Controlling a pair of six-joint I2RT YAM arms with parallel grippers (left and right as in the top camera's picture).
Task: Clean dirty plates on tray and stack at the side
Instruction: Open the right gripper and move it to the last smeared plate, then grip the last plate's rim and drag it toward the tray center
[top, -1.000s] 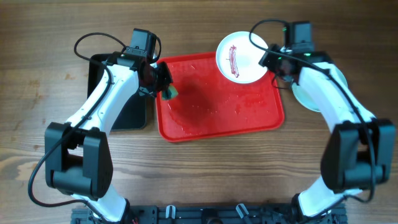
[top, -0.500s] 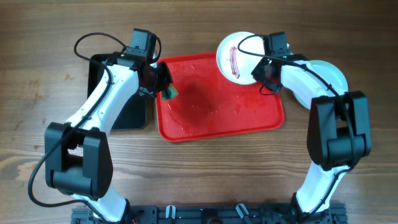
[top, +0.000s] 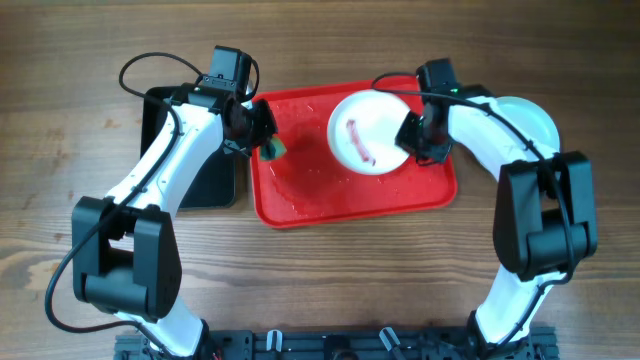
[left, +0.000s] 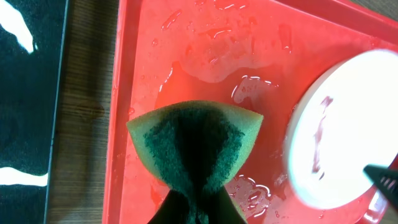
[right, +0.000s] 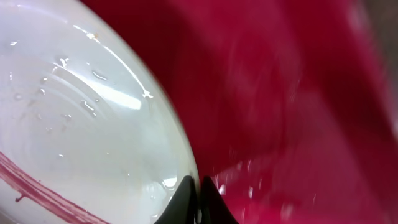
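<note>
A wood-grain tabletop (top: 60, 200), seen from above, carries a bright red tray (top: 300, 205) at its centre, wet with beads and smears of water. A smaller black tray (top: 205, 190) lies just to the left of it.

A white plate (top: 365, 135) sits over the right half of the red tray, a dark red streak (top: 358, 142) across its face. The right hand (top: 418, 135) pinches the plate's right rim between its two fingertips. Whether the plate rests on the tray or hangs just above it cannot be told from this view.

The left hand (top: 262, 135) is over the tray's far left corner, pressed together on a green and yellow sponge (top: 272, 150), which bulges out in a fan below the fingers.

A pale mint-green plate (top: 535, 115) lies on the tabletop right of the tray, partly under the right arm.

The white plate looks stiff, smooth and wet, so probably slippery. A thin pinch at one edge could let it pivot under scrubbing pressure. The rim is the only easy place to grip it. The sponge is soft and squashes easily.
</note>
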